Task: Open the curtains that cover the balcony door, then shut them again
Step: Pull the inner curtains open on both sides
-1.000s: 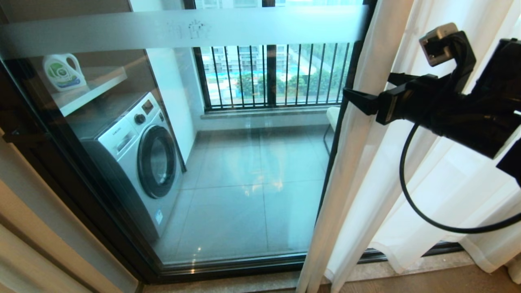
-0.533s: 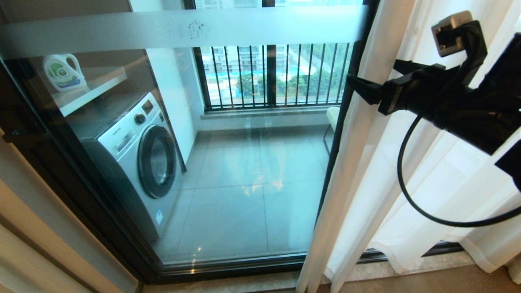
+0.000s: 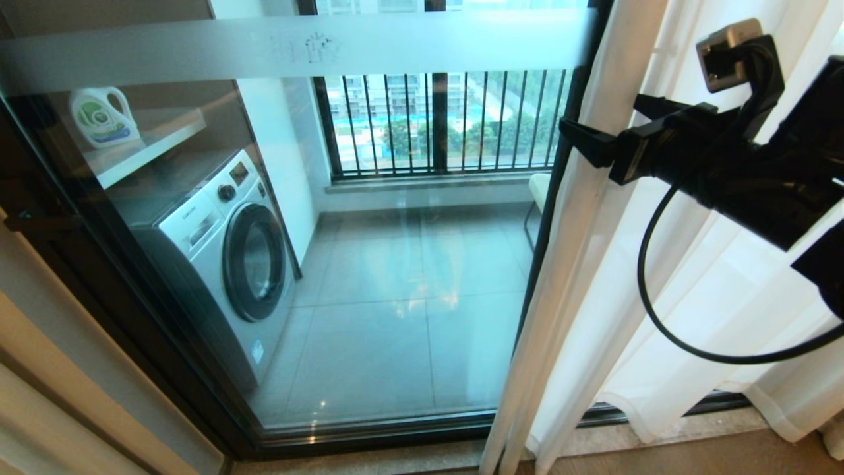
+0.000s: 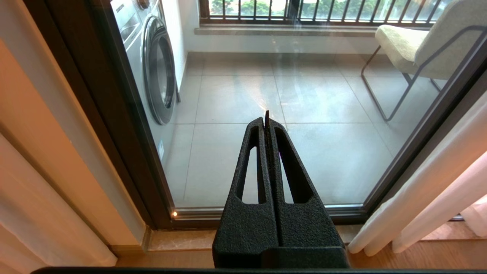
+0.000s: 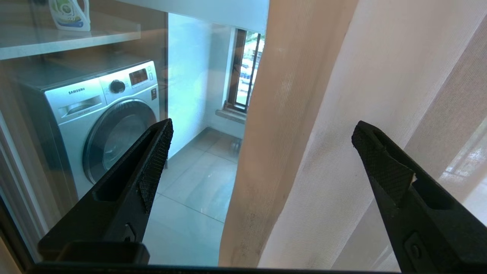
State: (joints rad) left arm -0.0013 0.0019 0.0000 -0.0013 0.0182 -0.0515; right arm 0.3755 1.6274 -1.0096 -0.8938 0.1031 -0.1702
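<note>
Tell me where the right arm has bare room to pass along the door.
Free: before the bare glass of the dark-framed balcony door, between the tan drape and the bunched sheer white curtains. Crowded: the open right gripper straddles the curtains' leading fold.

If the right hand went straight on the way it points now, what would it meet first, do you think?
Most likely the curtains: their leading edge hangs between the open fingers of the right hand. How far off is unclear.
</note>
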